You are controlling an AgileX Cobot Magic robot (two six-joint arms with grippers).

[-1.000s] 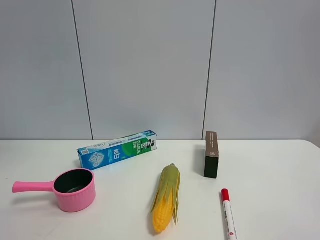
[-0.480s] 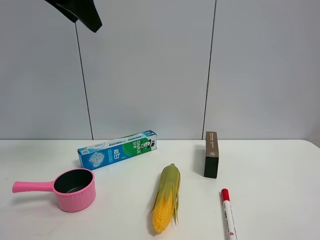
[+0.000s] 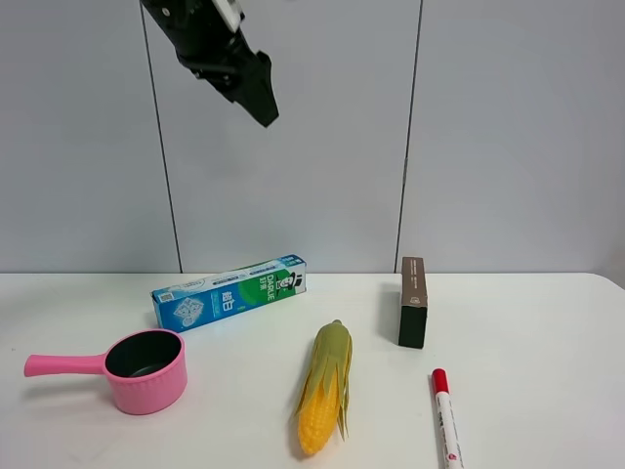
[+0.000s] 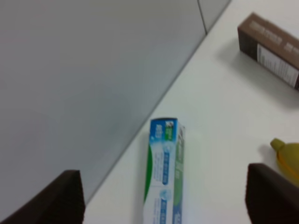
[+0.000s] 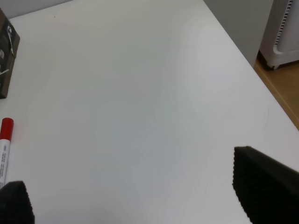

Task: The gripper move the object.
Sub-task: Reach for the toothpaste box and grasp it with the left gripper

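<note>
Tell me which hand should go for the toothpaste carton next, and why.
Left. The left hand hangs open above the toothpaste carton, and its wrist view frames the carton between its fingers. The right hand is over the table beside the marker, with no carton in its view.

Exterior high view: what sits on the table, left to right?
pink saucepan → toothpaste carton → corn cob → dark brown box → red marker
</note>
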